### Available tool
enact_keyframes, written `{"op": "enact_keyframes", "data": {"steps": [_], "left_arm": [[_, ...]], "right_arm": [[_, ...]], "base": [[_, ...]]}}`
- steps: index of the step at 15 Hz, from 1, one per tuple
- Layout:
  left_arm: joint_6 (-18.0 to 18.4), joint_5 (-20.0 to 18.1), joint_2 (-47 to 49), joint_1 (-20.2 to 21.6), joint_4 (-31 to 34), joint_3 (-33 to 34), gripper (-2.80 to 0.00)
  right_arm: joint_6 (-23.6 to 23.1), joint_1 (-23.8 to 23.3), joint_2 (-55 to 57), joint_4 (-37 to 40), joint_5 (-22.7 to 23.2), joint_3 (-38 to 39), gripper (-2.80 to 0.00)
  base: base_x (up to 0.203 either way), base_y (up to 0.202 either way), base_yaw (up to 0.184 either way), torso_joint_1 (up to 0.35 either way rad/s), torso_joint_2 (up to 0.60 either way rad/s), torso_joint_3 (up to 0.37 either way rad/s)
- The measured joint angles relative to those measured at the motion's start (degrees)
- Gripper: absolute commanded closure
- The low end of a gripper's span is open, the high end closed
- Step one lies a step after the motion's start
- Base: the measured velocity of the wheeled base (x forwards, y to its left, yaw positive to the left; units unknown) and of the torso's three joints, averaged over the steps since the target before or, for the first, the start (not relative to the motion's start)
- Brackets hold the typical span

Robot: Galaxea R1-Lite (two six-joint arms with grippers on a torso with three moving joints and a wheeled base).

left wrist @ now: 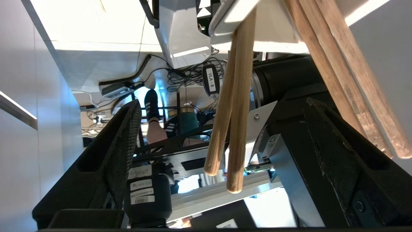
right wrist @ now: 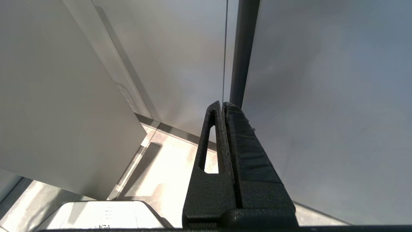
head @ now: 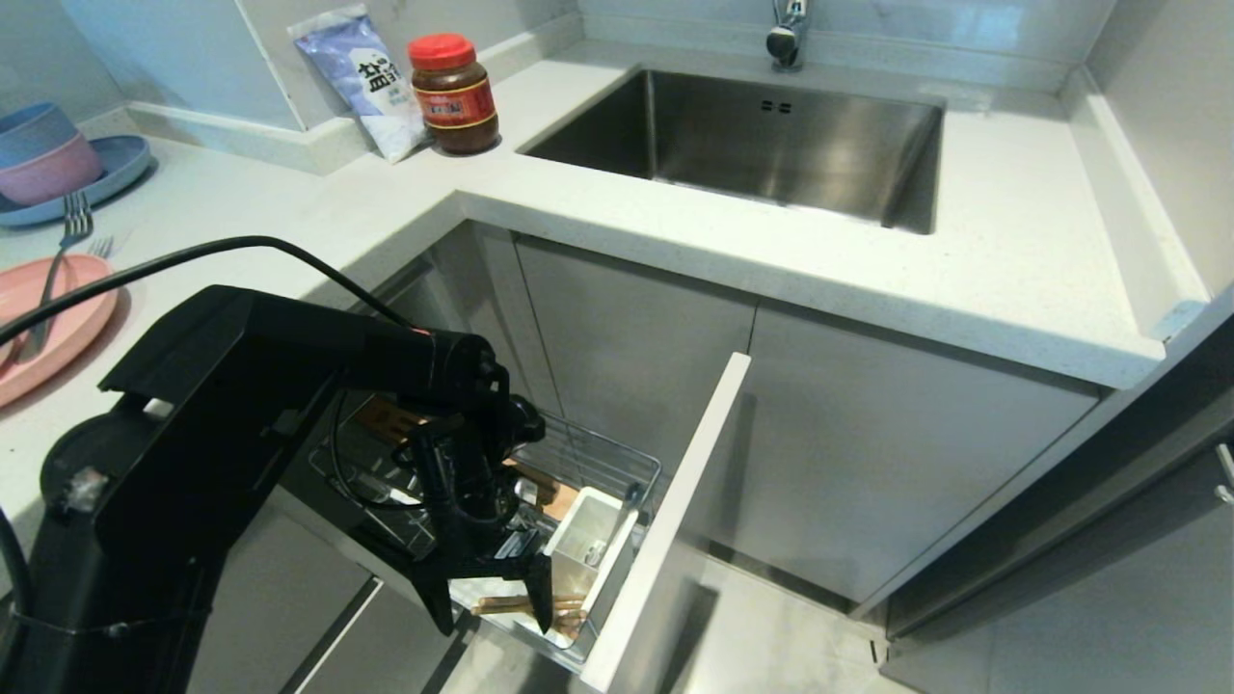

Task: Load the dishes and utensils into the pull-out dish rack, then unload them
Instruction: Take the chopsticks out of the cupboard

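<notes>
The pull-out dish rack point(head: 607, 463) stands drawn out below the counter, with its white caddy point(head: 588, 549) against the light-grey front panel point(head: 675, 520). My left gripper point(head: 492, 602) reaches down into the rack beside the caddy, fingers spread wide. The light-wood chopsticks point(head: 525, 605) lie low in the rack by the fingertips. In the left wrist view the chopsticks point(left wrist: 231, 129) run between the open fingers point(left wrist: 109, 161), untouched by either. The pink plate point(head: 58, 328) sits on the counter at far left with the silver fork point(head: 53, 280) on it. My right gripper point(right wrist: 223, 104) is parked, shut on nothing.
A blue plate with stacked blue and pink bowls point(head: 58, 164) sits at the back left. A red-lidded jar point(head: 453, 96) and a bag point(head: 366, 82) stand by the steel sink point(head: 771, 145). Cabinet doors point(head: 868, 434) flank the rack.
</notes>
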Motion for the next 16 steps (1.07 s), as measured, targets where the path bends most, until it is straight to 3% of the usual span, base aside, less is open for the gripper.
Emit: {"op": "enact_keyframes", "data": {"steps": [11, 12, 13, 16], "left_arm": [[-2.49, -0.05, 0.38, -0.78, -1.19, 0.28, -2.8], [-2.53, -0.05, 0.38, -0.78, -1.25, 0.28, -2.07], [-2.56, -0.05, 0.4, -0.78, -1.27, 0.33, 0.0], [-3.13, -0.03, 0.38, -0.78, -1.49, 0.3, 0.0]], "right_arm": [[0.01, 0.0, 0.0, 0.0, 0.02, 0.0, 0.0], [0.01, 0.0, 0.0, 0.0, 0.0, 0.0, 0.0], [0.01, 0.0, 0.0, 0.0, 0.01, 0.0, 0.0], [-0.01, 0.0, 0.0, 0.0, -0.01, 0.0, 0.0]], "base": [[0.0, 0.0, 0.0, 0.0, 0.0, 0.0], [0.0, 0.0, 0.0, 0.0, 0.0, 0.0], [0.0, 0.0, 0.0, 0.0, 0.0, 0.0], [0.0, 0.0, 0.0, 0.0, 0.0, 0.0]]}}
